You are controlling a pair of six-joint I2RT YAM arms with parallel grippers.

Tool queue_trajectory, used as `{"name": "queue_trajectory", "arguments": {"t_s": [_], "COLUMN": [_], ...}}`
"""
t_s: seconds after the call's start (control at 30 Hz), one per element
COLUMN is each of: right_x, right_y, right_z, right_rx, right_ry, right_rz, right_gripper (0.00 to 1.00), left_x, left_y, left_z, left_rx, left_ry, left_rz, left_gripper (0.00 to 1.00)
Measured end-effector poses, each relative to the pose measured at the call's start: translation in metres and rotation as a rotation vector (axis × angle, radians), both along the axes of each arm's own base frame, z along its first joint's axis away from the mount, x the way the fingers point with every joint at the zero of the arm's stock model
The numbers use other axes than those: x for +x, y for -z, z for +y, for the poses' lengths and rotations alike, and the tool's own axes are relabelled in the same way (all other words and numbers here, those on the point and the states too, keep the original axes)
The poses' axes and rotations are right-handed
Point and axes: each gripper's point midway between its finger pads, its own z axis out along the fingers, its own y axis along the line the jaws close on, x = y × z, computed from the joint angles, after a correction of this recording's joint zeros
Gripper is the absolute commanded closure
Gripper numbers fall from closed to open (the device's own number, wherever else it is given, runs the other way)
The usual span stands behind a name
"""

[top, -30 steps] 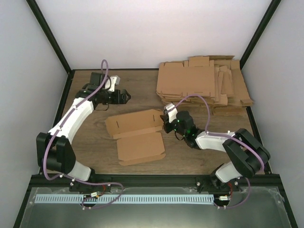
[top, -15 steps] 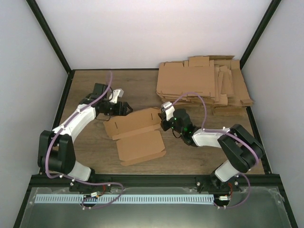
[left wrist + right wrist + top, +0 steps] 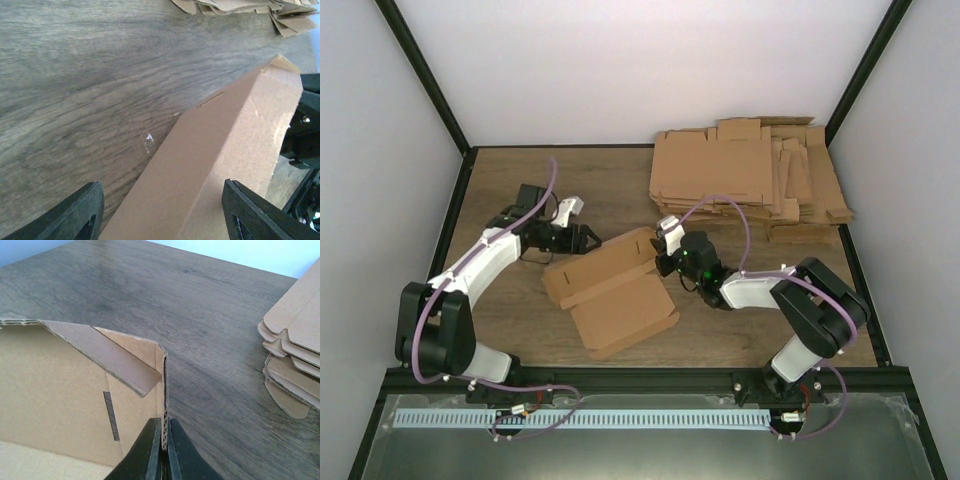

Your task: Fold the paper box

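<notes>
The paper box (image 3: 620,295) is a brown creased cardboard piece in the middle of the table, its far strip (image 3: 605,265) raised off the wood. My right gripper (image 3: 665,257) is shut on the box's upright right end edge (image 3: 163,390), the corrugated edge pinched between the fingers (image 3: 150,450). My left gripper (image 3: 588,240) is at the box's far left side, open. In the left wrist view its two fingers (image 3: 75,215) stand wide apart, either side of the folded strip (image 3: 225,145), without touching it. A slit (image 3: 111,415) shows in the box wall.
A pile of flat brown cardboard blanks (image 3: 750,180) lies at the back right, its edges visible in the wrist views (image 3: 240,5) (image 3: 295,355). Black frame posts and white walls enclose the wooden table (image 3: 510,300).
My left gripper has come back and down to the box's far edge, its jaws narrowing a little. The box has turned, its right end lifted and front panel swung rightward. The right gripper shifted slightly left.
</notes>
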Motion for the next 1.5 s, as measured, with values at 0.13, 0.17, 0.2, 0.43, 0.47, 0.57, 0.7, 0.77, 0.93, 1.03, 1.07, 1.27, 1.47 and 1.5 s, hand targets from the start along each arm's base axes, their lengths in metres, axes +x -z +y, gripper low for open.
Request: {"name": "queue_trajectory", "arguments": {"t_s": [0.13, 0.17, 0.2, 0.43, 0.47, 0.57, 0.7, 0.77, 0.93, 1.03, 1.07, 1.27, 1.47, 1.5], "right_x": [0.001, 0.001, 0.001, 0.002, 0.002, 0.002, 0.001, -0.001, -0.006, -0.009, -0.010, -0.016, -0.027, -0.028], "right_y": [0.000, 0.000, 0.000, 0.002, 0.002, 0.002, 0.002, 0.003, 0.005, 0.003, 0.003, 0.002, 0.005, 0.005], "right_z": [0.000, 0.001, 0.001, 0.004, 0.004, 0.004, 0.005, 0.006, 0.010, 0.009, 0.007, 0.001, 0.005, 0.005], "right_rx": [-0.003, -0.003, -0.005, -0.013, -0.012, -0.008, -0.002, -0.003, -0.010, -0.006, -0.004, 0.005, 0.006, 0.006], "right_ry": [-0.001, -0.003, -0.004, -0.013, -0.014, -0.012, -0.009, -0.009, -0.009, -0.008, -0.005, 0.013, 0.015, 0.017], "right_rz": [-0.007, -0.009, -0.012, -0.018, -0.017, -0.013, -0.005, -0.002, 0.003, 0.005, 0.006, 0.025, 0.043, 0.048], "right_gripper": [0.96, 0.96, 0.96, 0.96, 0.96, 0.95, 0.95, 0.95, 0.95, 0.95, 0.95, 0.94, 0.94, 0.94], "left_x": [-0.010, -0.013, -0.016, -0.030, -0.031, -0.035, -0.043, -0.047, -0.053, -0.056, -0.056, -0.059, -0.064, -0.066], "left_y": [-0.004, -0.005, -0.006, -0.006, -0.007, -0.009, -0.008, -0.007, -0.007, -0.008, -0.007, -0.008, -0.006, -0.006], "left_z": [-0.009, -0.012, -0.015, -0.025, -0.026, -0.032, -0.041, -0.043, -0.049, -0.053, -0.053, -0.058, -0.066, -0.068], "left_rx": [-0.011, -0.013, -0.014, -0.011, -0.011, -0.003, 0.017, 0.023, 0.035, 0.037, 0.037, 0.038, 0.059, 0.063], "left_ry": [0.034, 0.047, 0.058, 0.095, 0.098, 0.117, 0.147, 0.157, 0.174, 0.180, 0.179, 0.180, 0.190, 0.195], "left_rz": [-0.007, -0.011, -0.014, -0.017, -0.021, -0.034, -0.045, -0.046, -0.054, -0.055, -0.054, -0.051, -0.059, -0.061], "left_gripper": [0.34, 0.35, 0.35, 0.37, 0.37, 0.38, 0.38, 0.39, 0.39, 0.39, 0.39, 0.39, 0.39, 0.39]}}
